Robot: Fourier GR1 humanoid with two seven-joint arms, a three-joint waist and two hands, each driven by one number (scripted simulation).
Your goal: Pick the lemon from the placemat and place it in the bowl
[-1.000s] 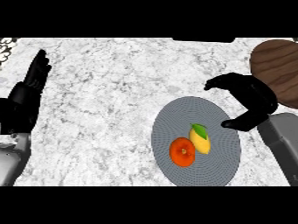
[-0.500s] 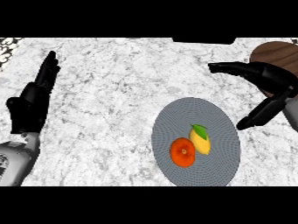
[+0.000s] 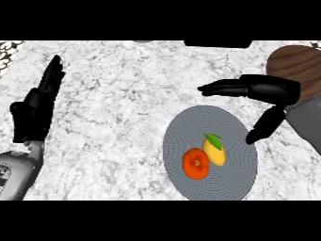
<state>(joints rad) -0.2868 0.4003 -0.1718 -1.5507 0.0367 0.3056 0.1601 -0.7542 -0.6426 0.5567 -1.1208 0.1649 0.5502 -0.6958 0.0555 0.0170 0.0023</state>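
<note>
One lemon [image 3: 215, 149] below right fingers [image 3: 222, 87]

The wooden bowl [image 3: 307, 70] is cut by the right edge and partly hidden behind the right hand [image 3: 263, 89], so its inside can be seen only in part; the right forearm [image 3: 317, 127] leaves the view at the right edge; the left forearm [image 3: 6, 175] is cut at the lower left corner; the lemon [image 3: 215, 149] touches an orange fruit [image 3: 196, 164], its underside hidden

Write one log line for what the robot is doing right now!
right hand: open, above placemat | lemon: on placemat, untouched | left hand: open, resting | bowl: far right
</note>
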